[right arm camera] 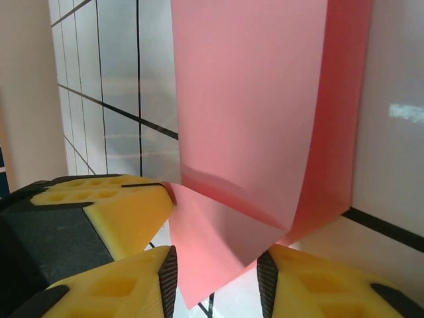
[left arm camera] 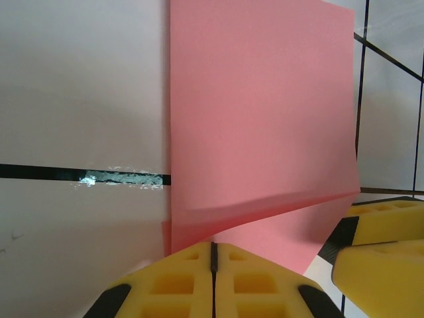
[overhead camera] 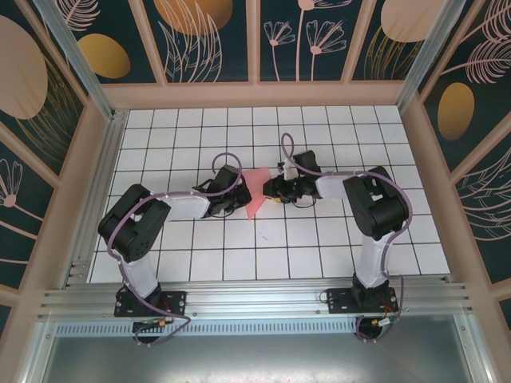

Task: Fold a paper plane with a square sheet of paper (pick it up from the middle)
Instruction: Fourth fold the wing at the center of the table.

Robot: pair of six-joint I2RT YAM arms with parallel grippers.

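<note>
- Left claw (left arm camera: 212, 248) is clenched on the paper (left arm camera: 265, 119). In its wrist view we see its yellow fingers (left arm camera: 165, 285) pressed together with only a thin seam between them. The pink sheet's near edge runs into that seam.
- Right claw (right arm camera: 217, 260) looks released. Its two yellow pads (right arm camera: 112, 288) stand apart, and a corner of the paper reaches into the gap. We cannot tell whether it touches either pad.
- We see a soft crease across the paper close to the left claw. In the right wrist view one layer lies over another, with a darker strip of pink along the right side.
- From above, the paper is a pointed pink shape at the middle of the table (overhead camera: 319, 247). It sits between the two claws, the left one just to its left and the right one just to its right.
- Each wrist view also shows the other claw's yellow fingers just beside the paper.
- White tiles with dark lines cover the table.
- Dark walls (overhead camera: 207, 40) with flower patterns stand on its far, left and right sides.
</note>
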